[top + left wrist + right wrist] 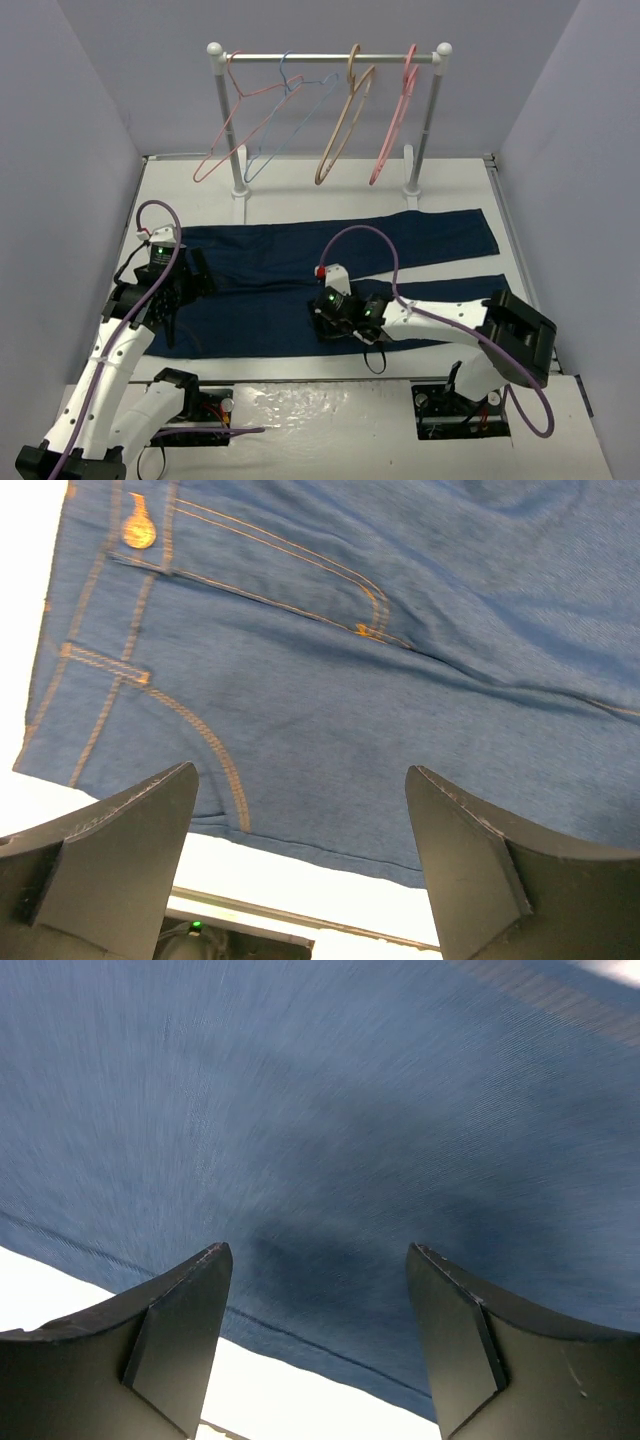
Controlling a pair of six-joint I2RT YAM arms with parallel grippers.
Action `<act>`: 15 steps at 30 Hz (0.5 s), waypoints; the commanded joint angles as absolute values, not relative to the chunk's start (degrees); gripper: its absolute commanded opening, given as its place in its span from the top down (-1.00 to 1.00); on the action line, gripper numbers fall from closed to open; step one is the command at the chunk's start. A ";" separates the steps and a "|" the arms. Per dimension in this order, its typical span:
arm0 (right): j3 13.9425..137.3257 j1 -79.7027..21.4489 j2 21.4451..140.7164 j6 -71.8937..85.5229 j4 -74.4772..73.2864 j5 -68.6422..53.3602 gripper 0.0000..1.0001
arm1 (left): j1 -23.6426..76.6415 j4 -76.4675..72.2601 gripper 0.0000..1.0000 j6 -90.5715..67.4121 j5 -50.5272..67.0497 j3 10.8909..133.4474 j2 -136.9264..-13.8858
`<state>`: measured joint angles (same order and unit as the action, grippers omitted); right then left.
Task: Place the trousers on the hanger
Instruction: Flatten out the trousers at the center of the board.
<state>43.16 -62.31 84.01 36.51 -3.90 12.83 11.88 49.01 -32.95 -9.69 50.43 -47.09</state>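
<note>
Trousers [290,270] lie flat on the white table [330,195]. Their long axis runs left to right across the top view. The waist is at the left end and the 2 leg ends point right. The legs part toward the right, with a thin wedge of bare table between them; the far leg reaches slightly less far right than the near one.

The hanger [343,128], tan, hangs tilted on the rail [330,58] at the back of the table, well apart from the trousers. It is the 3rd of 4, with a pink hanger [225,130] and a light-blue hanger [285,115] to its left and another pink hanger [393,120] to its right.

Left gripper [300,860]: fingers [120,850] spread wide with nothing pinched. It sits over the near edge of the waist end. In its wrist view we see a metal button [138,528], orange pocket stitching, and white table below the cloth edge.

Right gripper [315,1340]: fingers [175,1330] are also spread and hold nothing. It sits over the near edge of the near leg, about mid-length in the top view. We cannot tell whether either gripper's tips touch the cloth.

Edges and room:
- The rail's 2 feet reach right up to the far edge of the trousers.
- Only a narrow strip lies between the near edge of the trousers and the arm bases.
- The waist lies close to the table's left edge.
- The leg ends stop a little short of the right edge.
- Grey walls close in on the left, right and back.
</note>
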 commanded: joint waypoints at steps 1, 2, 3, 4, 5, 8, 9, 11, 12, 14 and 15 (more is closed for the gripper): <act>41.04 -68.03 88.06 38.06 -0.67 16.05 -0.35 | 11.57 52.24 -0.65 -32.49 -13.89 55.25 -47.90; 40.47 -69.41 88.44 38.87 -0.67 16.05 -0.35 | 11.60 52.32 -0.65 -32.69 -13.86 55.43 -48.04; 39.91 -70.62 88.79 39.67 -0.62 16.00 -0.36 | 11.60 52.37 -0.65 -32.84 -13.81 55.53 -48.15; 39.10 -71.86 88.75 40.79 -0.62 15.69 -0.36 | 11.60 52.59 -0.65 -33.44 -13.90 55.55 -48.16; 38.35 -72.92 88.59 41.91 -0.72 15.37 -0.36 | 11.60 52.78 -0.65 -34.20 -13.94 55.48 -48.16; 37.06 -75.67 87.60 44.26 -2.14 14.53 -0.37 | 11.60 53.11 -0.65 -36.44 -13.51 54.55 -48.05; 37.00 -76.55 87.02 44.61 -2.93 14.26 -0.37 | 11.60 53.13 -0.65 -37.13 -13.29 54.07 -47.97; 37.47 -77.63 85.54 44.95 -4.68 13.85 -0.37 | 11.60 52.86 -0.65 -38.95 -12.89 53.13 -47.83; 38.10 -77.90 84.16 44.71 -6.27 14.17 -0.37 | 11.56 52.41 -0.65 -39.39 -12.67 52.68 -47.85; 39.76 -77.96 81.63 43.68 -8.89 16.77 -0.38 | 11.51 51.27 -0.65 -39.63 -12.49 52.00 -48.25; 40.91 -77.87 80.69 42.89 -9.84 17.03 -0.38 | 11.52 50.73 -0.65 -39.52 -12.64 51.74 -48.34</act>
